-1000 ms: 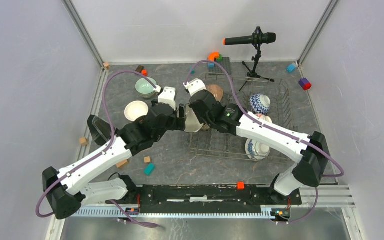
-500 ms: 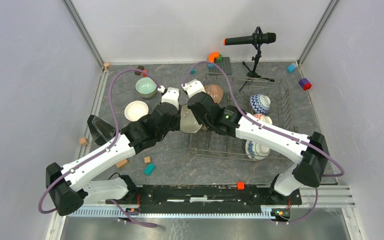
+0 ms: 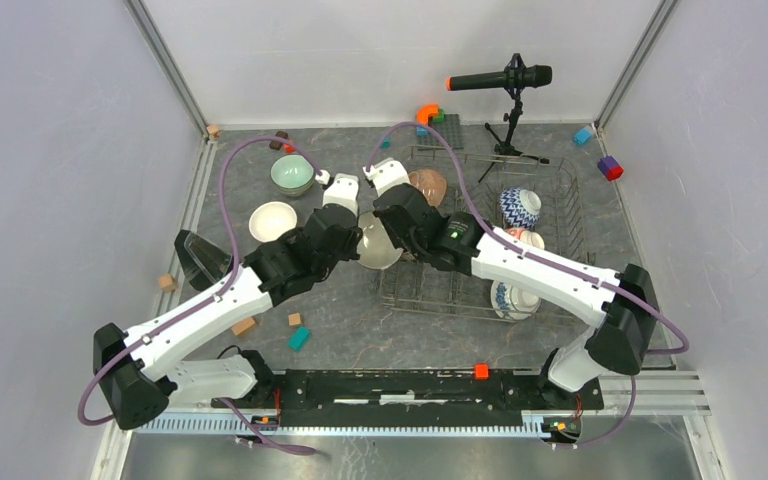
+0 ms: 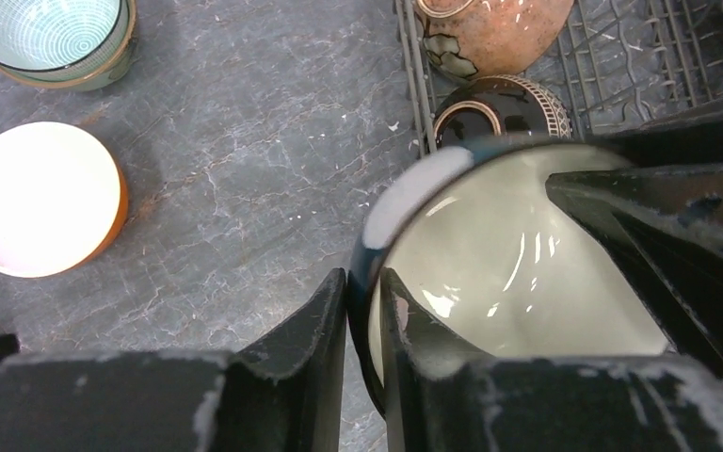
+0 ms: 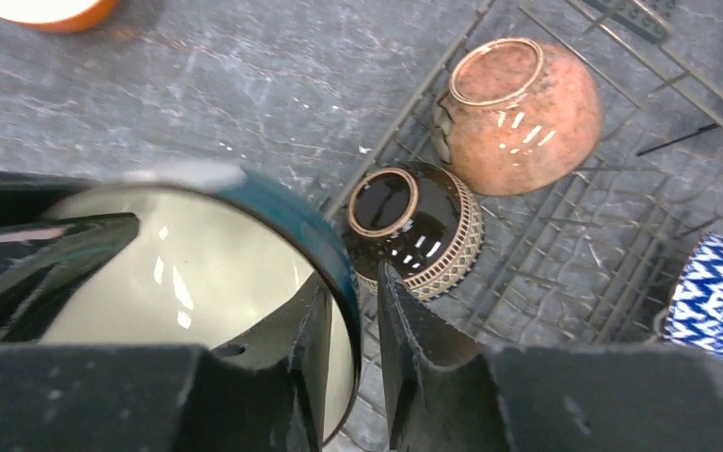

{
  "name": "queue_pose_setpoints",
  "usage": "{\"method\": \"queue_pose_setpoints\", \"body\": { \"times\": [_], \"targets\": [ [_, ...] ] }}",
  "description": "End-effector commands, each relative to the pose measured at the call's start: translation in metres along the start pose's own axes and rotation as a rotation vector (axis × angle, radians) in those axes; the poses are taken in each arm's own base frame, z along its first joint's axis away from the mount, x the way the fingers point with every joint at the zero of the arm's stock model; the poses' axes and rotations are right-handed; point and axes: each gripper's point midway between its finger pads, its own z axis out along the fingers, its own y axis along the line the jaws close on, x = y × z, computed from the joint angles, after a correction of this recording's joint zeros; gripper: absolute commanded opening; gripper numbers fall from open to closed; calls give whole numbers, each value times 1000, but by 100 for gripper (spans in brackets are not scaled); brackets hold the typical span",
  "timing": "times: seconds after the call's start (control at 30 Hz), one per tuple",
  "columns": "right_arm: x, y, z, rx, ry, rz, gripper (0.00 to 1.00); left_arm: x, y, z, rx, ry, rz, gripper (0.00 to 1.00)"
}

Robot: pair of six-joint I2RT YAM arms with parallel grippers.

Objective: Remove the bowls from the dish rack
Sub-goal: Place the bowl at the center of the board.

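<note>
A teal bowl (image 3: 378,243) with a cream inside hangs between both grippers at the left edge of the dish rack (image 3: 560,200). My left gripper (image 4: 362,278) is shut on its rim, one finger inside and one outside the bowl (image 4: 518,254). My right gripper (image 5: 353,278) straddles the opposite rim of the bowl (image 5: 188,273), with a gap between its outer finger and the wall. In the rack lie a brown speckled bowl (image 5: 527,118), a dark striped bowl (image 5: 414,221) and a blue-white zigzag bowl (image 3: 520,207). A pale green bowl (image 3: 291,174) and an orange bowl (image 3: 273,221) sit on the table to the left.
Another blue-white bowl (image 3: 515,297) sits at the rack's near right corner. A microphone on a tripod (image 3: 505,80) stands behind the rack. Toy blocks, one of them teal (image 3: 299,338), lie scattered on the grey table. White walls enclose it.
My left gripper has shut on the teal bowl's rim. My right gripper's jaws have eased apart on the other side. The bowl has hardly shifted.
</note>
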Motion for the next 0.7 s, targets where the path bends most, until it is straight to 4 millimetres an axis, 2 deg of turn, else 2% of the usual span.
{"method": "queue_pose_setpoints", "body": {
  "times": [0.0, 0.1, 0.27, 0.33, 0.43, 0.5, 0.67],
  "targets": [
    [-38, 10, -17, -95, -134, 90, 39, -12, 1, -4, -8, -25, 10, 2],
    [-39, 11, -23, -118, -140, 100, 58, -13, 4, -4, -24, -37, -2, 2],
    [-43, 5, -39, -135, -168, 121, 75, -18, 10, -6, -50, -66, -18, 2],
    [-44, -3, -51, -128, -181, 123, 77, -20, 15, -7, -70, -82, -23, 2],
    [-34, -22, -66, -92, -199, 130, 81, -25, 23, -4, -102, -97, -56, 2],
    [-23, -36, -80, -82, -244, 154, 81, -31, 27, 1, -105, -91, -120, 2],
    [22, -50, -96, -133, -362, 163, 80, -56, 37, 26, -132, -80, -266, 2]
  ]
}}
